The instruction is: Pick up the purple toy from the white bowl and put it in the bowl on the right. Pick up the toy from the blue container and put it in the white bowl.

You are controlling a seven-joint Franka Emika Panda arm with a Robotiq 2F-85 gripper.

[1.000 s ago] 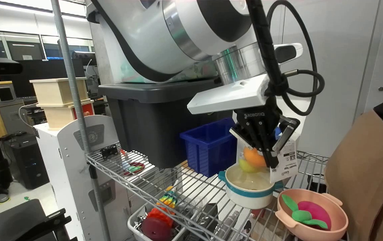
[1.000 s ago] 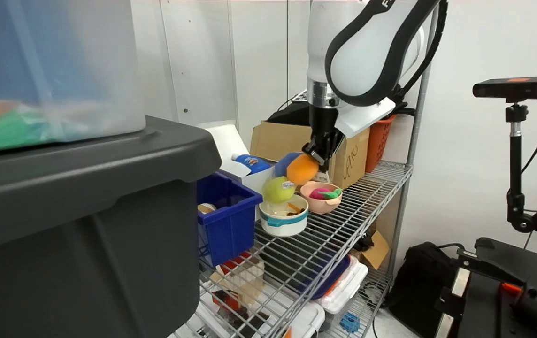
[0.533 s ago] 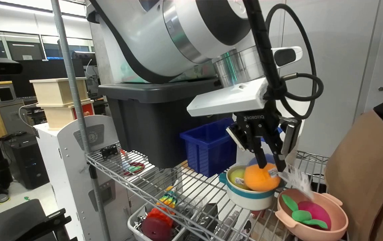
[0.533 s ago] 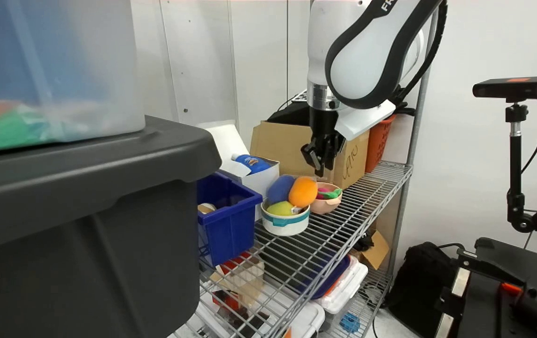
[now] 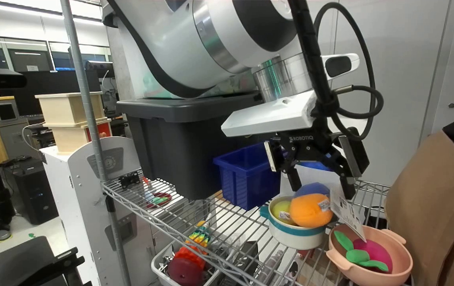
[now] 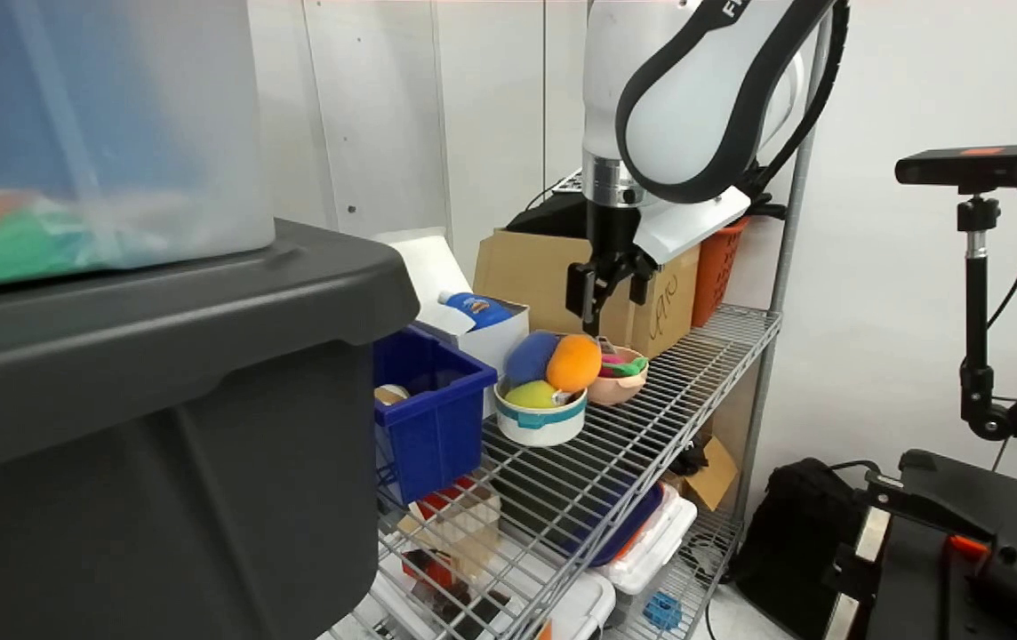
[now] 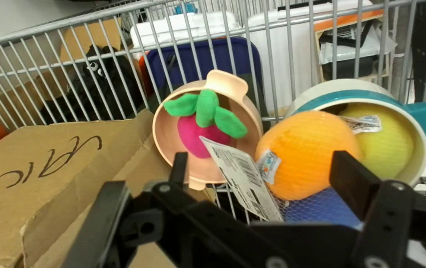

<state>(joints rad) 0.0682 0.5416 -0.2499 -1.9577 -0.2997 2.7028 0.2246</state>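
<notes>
The toy from the blue container, a netted bundle with orange (image 5: 310,210), yellow-green and blue rounded parts, rests in the white bowl (image 5: 296,237) and bulges above its rim. Its printed card (image 7: 241,178) leans out toward the peach bowl. Just over the bundle, my gripper (image 5: 321,186) stands open, jaws wide apart, holding nothing. In the wrist view the right finger (image 7: 352,182) overlaps the orange part; contact cannot be told. The purple toy (image 7: 198,136), with green leaves, lies in the peach bowl (image 5: 342,262). Beside the white bowl is the blue container (image 5: 247,178).
A large dark grey tote (image 5: 171,147) stands behind the blue container. Close to the bowls are a cardboard box (image 7: 49,167) and a white box (image 6: 508,333) with a blue bottle. All of this sits on a wire shelf (image 6: 624,453) with gaps between its bars.
The bundle hung from my gripper over the white bowl; it has dropped into it. The jaws have parted from shut to wide, and the card has swung toward the peach bowl.
</notes>
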